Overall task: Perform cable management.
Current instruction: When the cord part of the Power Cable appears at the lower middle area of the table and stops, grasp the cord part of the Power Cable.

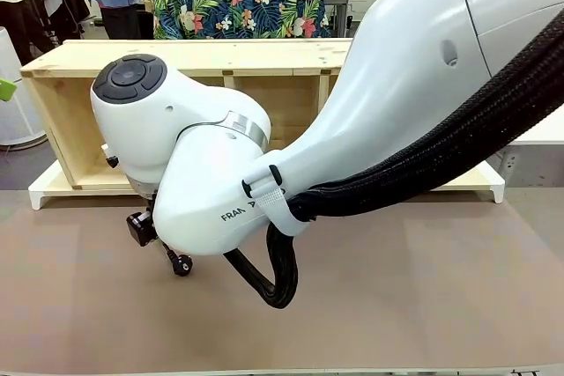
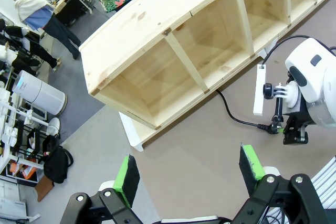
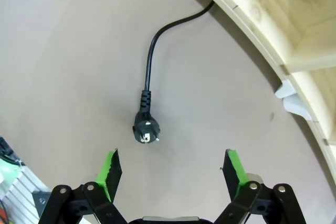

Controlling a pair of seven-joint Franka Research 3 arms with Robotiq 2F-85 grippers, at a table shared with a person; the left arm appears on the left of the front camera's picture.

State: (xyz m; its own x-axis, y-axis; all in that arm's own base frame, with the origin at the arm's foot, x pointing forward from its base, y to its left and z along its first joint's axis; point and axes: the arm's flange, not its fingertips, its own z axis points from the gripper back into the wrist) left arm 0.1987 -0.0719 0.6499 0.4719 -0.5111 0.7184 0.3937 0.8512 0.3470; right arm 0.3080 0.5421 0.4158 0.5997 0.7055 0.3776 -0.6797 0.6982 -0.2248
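The thin black power cable (image 3: 149, 64) is laid on the brown table (image 3: 63, 51), its plug (image 3: 145, 129) just ahead of the right gripper (image 3: 170, 174). This gripper is held wide open, and nothing is gripped.

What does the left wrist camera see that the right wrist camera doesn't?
Left wrist view's extras: the right arm and people far off.
Right wrist view's extra: the plug close up, with its two pins clear, lying loose ahead of open jaws.
Both: the black cable, the wooden shelf and the brown table.
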